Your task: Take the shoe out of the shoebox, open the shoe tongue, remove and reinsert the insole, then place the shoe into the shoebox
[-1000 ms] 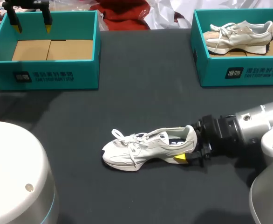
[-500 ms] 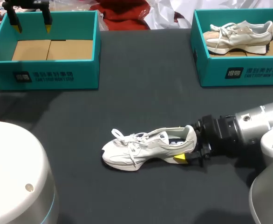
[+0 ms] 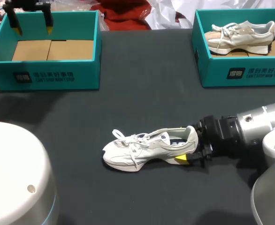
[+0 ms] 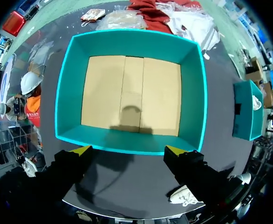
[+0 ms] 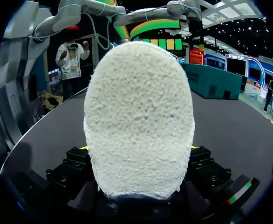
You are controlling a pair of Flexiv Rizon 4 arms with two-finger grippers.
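Shoe heel clamped in right claw (toe pointing away).

Left claw agape, downward; right claw level, tight on shoe heel

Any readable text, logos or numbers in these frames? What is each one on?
Front wall of the left shoebox: white logo and a line of characters, too small and blurred to quote.
Front wall of the right shoebox: same kind of print, also unreadable.
Side of the white shoe on the table: small dark mark, too small to read.
No legible numbers or signs anywhere else on the table.
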